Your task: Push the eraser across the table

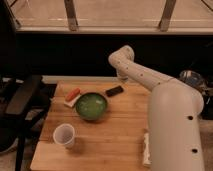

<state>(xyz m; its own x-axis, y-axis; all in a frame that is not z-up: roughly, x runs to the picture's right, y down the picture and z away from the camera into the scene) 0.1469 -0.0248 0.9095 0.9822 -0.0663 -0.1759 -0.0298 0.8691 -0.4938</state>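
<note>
The eraser (114, 91) is a small flat black block lying on the light wooden table (115, 132) near its far edge, just right of the green bowl (91, 106). My white arm reaches over the table from the right and bends down at the far edge. My gripper (121, 77) hangs at the end of the arm, just above and to the right of the eraser and apart from it. It is largely hidden by the wrist.
An orange-and-white oblong item (73, 96) lies left of the bowl. A white cup (64, 135) stands at the front left. A white tube (146, 148) lies beside my body at the right. A dark chair (22, 100) stands left of the table.
</note>
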